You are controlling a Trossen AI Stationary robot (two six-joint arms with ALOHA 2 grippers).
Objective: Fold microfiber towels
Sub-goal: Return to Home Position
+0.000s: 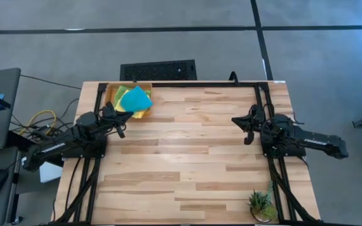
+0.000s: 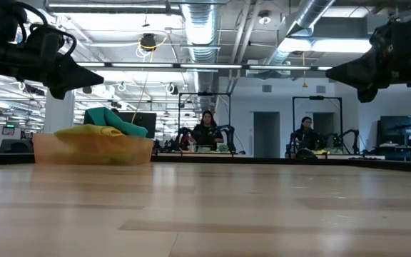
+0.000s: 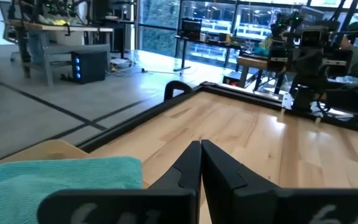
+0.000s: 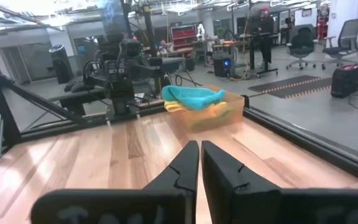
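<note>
Two grippers hang above the table (image 1: 187, 163), and neither carries anything. The left gripper (image 1: 120, 125) is just beside the tray (image 1: 111, 89), which stands in the table corner on that arm's side. Its jaws are pressed together on nothing. The right gripper (image 1: 247, 132) is well apart on the opposite side, its jaws slightly open and empty.

The towels (image 1: 135, 99) lie piled inside the tray. The teal towel (image 2: 116, 120) is on top and rises above the rim, with yellow under it and a lime green edge at one side. How many layers lie beneath cannot be told. No towel shows outside the tray, so the folding and stacking look finished.

Stacking in the tray likely keeps the soft pile together and off the working boards. The arms' placing fits a resting pose: drawn to their own sides, lifted off the wood, jaws shut or nearly so because nothing is left to grasp. The left gripper is close enough to the pile that a careless swing could snag the teal towel.
</note>
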